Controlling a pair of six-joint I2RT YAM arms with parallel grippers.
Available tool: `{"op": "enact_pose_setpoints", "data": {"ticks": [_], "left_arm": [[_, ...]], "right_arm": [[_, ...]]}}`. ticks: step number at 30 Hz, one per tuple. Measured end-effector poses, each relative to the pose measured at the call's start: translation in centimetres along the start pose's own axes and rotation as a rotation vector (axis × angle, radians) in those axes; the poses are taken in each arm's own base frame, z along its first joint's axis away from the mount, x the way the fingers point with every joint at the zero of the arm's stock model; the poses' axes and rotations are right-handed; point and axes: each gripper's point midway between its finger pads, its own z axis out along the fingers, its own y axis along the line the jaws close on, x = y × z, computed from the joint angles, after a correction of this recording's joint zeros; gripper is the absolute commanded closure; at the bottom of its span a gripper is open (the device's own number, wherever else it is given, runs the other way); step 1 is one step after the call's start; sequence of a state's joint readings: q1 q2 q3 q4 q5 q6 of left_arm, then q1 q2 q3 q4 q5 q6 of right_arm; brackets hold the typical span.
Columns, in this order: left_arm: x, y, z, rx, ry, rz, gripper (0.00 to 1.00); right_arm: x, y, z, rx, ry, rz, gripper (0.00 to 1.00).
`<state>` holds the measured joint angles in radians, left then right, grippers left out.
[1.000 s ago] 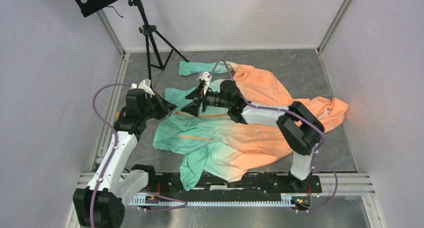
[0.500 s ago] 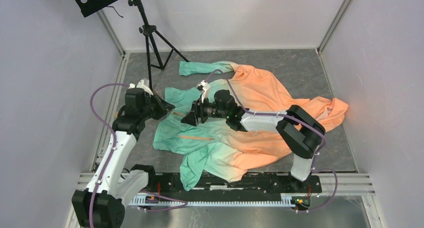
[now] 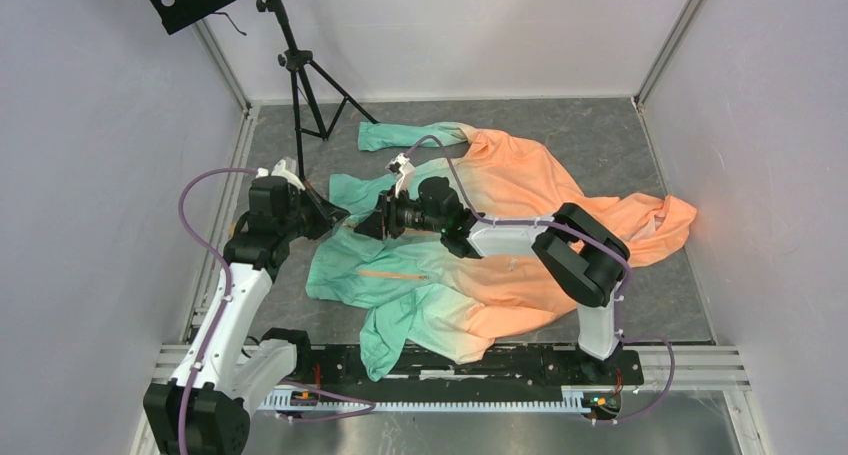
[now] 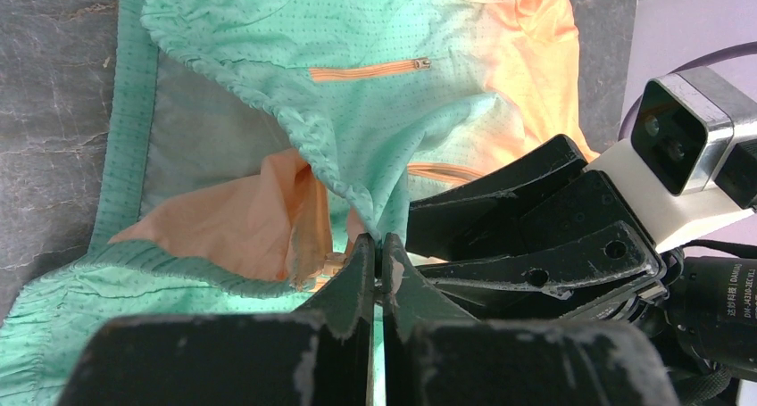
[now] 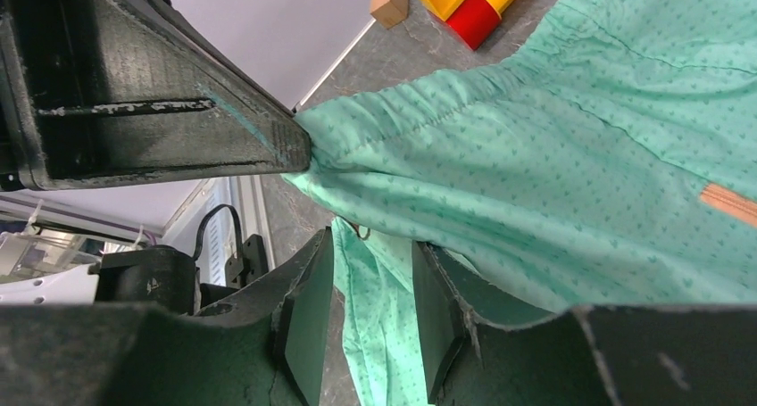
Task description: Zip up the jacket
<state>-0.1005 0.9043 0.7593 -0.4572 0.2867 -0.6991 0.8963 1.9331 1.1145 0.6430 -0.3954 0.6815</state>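
Jacket (image 3: 500,275) lies crumpled across the table (image 3: 620,155), mint on the left fading to peach on the right. The cloth is thin and finely dotted, gathered along an elastic hem, and it wrinkles softly. A short orange pocket zip (image 4: 366,70) lies flat on the near mint panel.

Farther in, at the mint hem end, the left fingers (image 4: 361,281) are clenched flat together on a lifted edge of the fabric. Peach lining (image 4: 241,219) shows in the open front beside them. The right fingers (image 5: 308,326) sit just beside that pinch, on its right. They are parted and straddle a hanging mint fold without visibly clamping it. A small ring (image 5: 360,232) shows just above their gap; whether it is the zip pull I cannot tell.

The front opening seems to run from this hem end rightward toward the peach end. If so, the pull would have to travel away from the left arm, with the left grip anchoring the hem.

Beyond, a mint sleeve (image 3: 400,135) stretches leftward, and a black tripod (image 3: 305,85) stands at the far left.
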Motion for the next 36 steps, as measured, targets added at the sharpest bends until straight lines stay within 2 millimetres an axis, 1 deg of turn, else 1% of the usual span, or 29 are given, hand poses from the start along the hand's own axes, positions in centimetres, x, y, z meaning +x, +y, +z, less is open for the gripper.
{"op": "enact_pose_setpoints", "data": {"ticks": [7, 20, 24, 26, 30, 36], "left_arm": [[0.0, 0.0, -0.1, 0.002, -0.002, 0.0, 0.98], [0.0, 0.0, -0.1, -0.001, 0.0, 0.0, 0.98], [0.0, 0.1, -0.1, -0.004, -0.005, -0.001, 0.98], [-0.1, 0.1, -0.2, -0.006, -0.011, -0.001, 0.98], [-0.2, 0.2, -0.3, -0.018, -0.02, -0.018, 0.98], [-0.5, 1.3, -0.5, -0.089, -0.043, -0.036, 0.98]], "right_arm": [[0.3, 0.8, 0.9, -0.021, -0.006, -0.005, 0.68], [0.3, 0.7, 1.4, -0.001, -0.02, -0.01, 0.81], [0.2, 0.7, 1.5, 0.009, -0.029, -0.012, 0.9], [0.1, 0.7, 1.5, 0.01, -0.036, -0.014, 0.99], [-0.1, 0.7, 1.6, 0.019, -0.052, -0.036, 1.0], [0.5, 0.3, 1.4, 0.058, -0.028, -0.098, 1.0]]}}
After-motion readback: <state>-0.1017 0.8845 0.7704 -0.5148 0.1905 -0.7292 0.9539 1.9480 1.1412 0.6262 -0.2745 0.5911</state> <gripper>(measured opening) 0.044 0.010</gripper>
